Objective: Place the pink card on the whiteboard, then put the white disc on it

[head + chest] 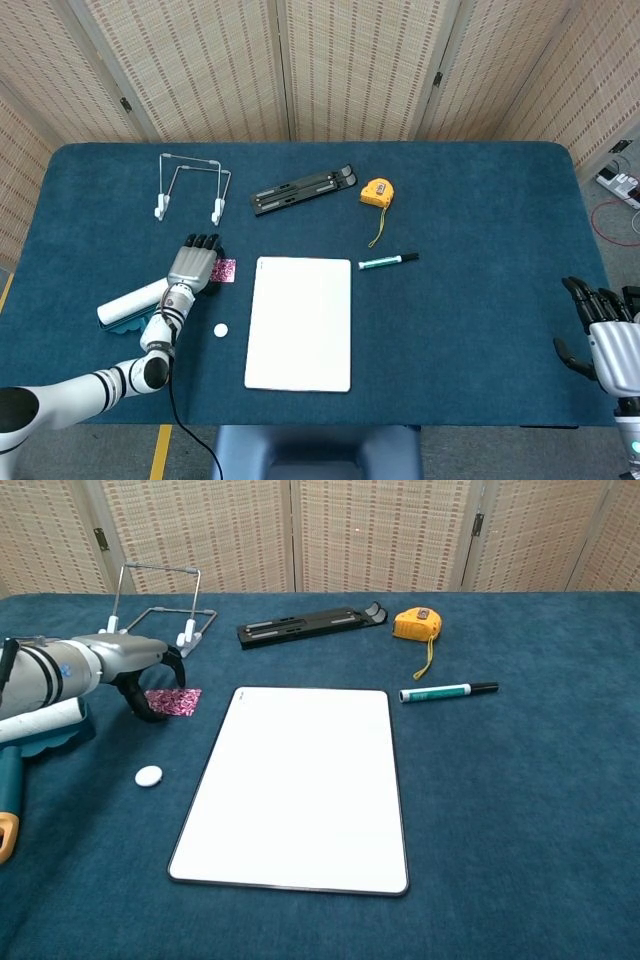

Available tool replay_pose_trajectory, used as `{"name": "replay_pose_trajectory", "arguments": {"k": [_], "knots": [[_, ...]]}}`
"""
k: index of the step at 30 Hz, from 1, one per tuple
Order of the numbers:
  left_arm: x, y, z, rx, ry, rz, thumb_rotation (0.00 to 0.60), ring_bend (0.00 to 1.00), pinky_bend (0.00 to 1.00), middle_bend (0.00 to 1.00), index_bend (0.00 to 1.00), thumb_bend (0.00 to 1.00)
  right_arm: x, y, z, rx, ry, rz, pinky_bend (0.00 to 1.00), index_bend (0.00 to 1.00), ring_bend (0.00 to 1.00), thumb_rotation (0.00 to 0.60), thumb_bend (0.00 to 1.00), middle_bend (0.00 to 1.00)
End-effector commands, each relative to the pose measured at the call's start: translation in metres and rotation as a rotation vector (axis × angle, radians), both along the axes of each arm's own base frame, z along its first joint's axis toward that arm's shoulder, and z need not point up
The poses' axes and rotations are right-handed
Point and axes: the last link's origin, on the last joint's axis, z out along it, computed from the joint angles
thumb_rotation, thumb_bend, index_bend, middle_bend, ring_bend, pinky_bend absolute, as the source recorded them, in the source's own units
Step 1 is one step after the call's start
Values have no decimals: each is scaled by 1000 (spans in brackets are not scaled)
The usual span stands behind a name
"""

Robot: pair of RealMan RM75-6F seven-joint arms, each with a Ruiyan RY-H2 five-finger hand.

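Observation:
The pink card (225, 270) (175, 701) lies flat on the blue cloth, just left of the whiteboard's far left corner. My left hand (193, 265) (138, 670) hovers at the card's left edge with its fingers arched down and its dark fingertips (150, 712) by the card; nothing is gripped. The white disc (220, 329) (149, 775) sits on the cloth nearer me, left of the bare whiteboard (300, 322) (300, 785). At the table's near right edge my right hand (605, 335) shows only in the head view, with its fingers spread and empty.
Behind the whiteboard lie a black folding stand (310, 626), a yellow tape measure (417, 625) and a green marker (448, 691). A wire stand (160, 605) is at the far left. A white roll (40, 720) and a teal-handled tool (10, 790) lie under my left forearm.

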Motion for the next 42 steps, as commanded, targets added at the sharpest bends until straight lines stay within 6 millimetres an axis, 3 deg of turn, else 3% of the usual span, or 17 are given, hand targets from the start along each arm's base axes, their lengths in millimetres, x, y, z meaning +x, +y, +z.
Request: {"name": "replay_pose_trajectory", "arguments": {"k": [1, 25, 31, 42], "knots": [[0, 0, -1, 0, 1, 1, 600, 31, 0, 75, 285, 356, -1, 0, 0, 0, -1, -2, 118, 32, 178, 600, 368, 126], [1, -1, -2, 38, -40, -49, 600, 75, 0, 112, 391, 357, 0, -1, 0, -1, 1, -4, 118, 32, 178, 600, 369, 126], [20, -9, 5, 34, -57, -151, 600, 75, 0, 112, 391, 356, 1, -1, 0, 0, 3, 0, 118, 32, 178, 600, 368, 126], [80, -52, -6, -71, -81, -424, 600, 73, 0, 112, 387, 356, 2, 2, 1, -5, 3, -3, 118, 32, 180, 600, 367, 126]]}}
